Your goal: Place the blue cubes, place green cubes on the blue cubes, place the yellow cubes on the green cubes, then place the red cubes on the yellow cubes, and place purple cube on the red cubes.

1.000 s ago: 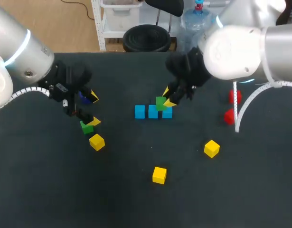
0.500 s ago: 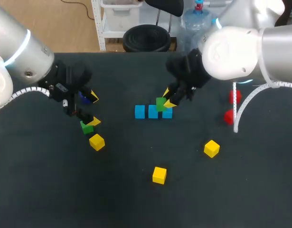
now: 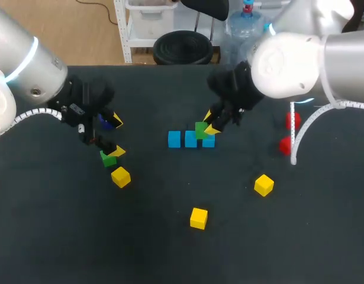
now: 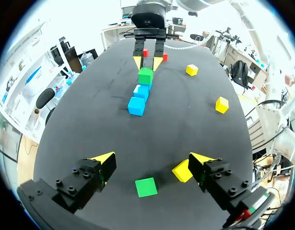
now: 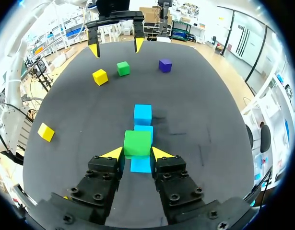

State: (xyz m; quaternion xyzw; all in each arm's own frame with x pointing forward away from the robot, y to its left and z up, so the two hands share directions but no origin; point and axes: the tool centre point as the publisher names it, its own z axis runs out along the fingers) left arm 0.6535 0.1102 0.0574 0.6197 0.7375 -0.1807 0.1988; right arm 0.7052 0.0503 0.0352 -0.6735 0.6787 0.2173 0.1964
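Yellow cubes: three small yellow cubes lie apart on the black tabletop (image 3: pixel 63 236). One (image 3: pixel 198 218) is nearest the robot, one (image 3: pixel 264 184) is out to the right, and one (image 3: pixel 121 176) is on the left.
Loose green cube: the small loose green cube (image 3: pixel 108 158) lies flat on the table, just behind that left yellow cube. They are close, but do not touch.
Left gripper: and the left gripper (image 3: pixel 115 137) hangs right over it, released. In the left wrist view the fingers (image 4: pixel 104 158) are spread wide, with the loose green cube (image 4: pixel 146 187) on the table between them and touched by neither.
Blue row: three light-blue cubes (image 3: pixel 174 139) sit side by side at mid-table, in a neat line running left to right.
Right gripper: the right gripper (image 5: pixel 137 152) is clenched on the held green cube (image 5: pixel 137 143), one yellow tip pressed to each side.
Held green cube: it is square and level above the right part of the row, over the middle and right blue cubes. Whether it rests on them cannot be told.
Red cubes: two small red cubes (image 3: pixel 293 120) are far right, close together, partly behind the right arm's white cable.
Purple cube: the dark purple cube (image 5: pixel 165 65) sits on the left, partly hidden by the left gripper.
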